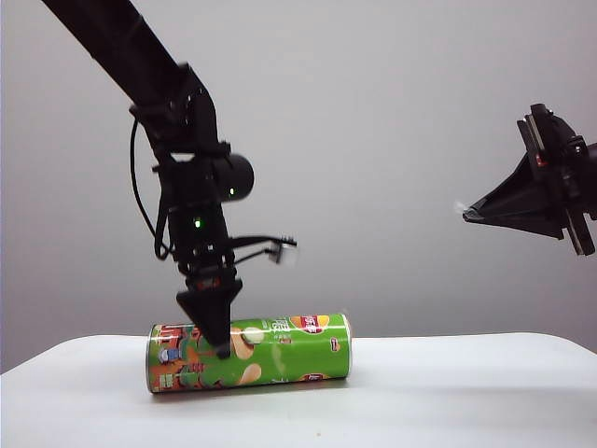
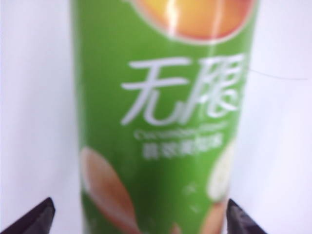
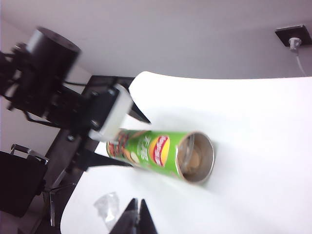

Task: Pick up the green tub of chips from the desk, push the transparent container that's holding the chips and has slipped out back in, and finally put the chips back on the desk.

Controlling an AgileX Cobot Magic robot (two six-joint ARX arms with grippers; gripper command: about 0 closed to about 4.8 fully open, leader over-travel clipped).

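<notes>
The green tub of chips point(image 1: 249, 353) lay on the worktop point(image 1: 448, 392), long axis nine-to-three, between the released left gripper point(image 1: 214, 329) fingers, while the clenched, empty right gripper point(image 1: 466, 213) hung well apart at two o'clock.

I see the green tub of chips point(image 2: 161, 126) blurred and cropped at twelve and six o'clock in my left wrist view; the left gripper point(image 2: 139, 214) shows only its tips.
</notes>
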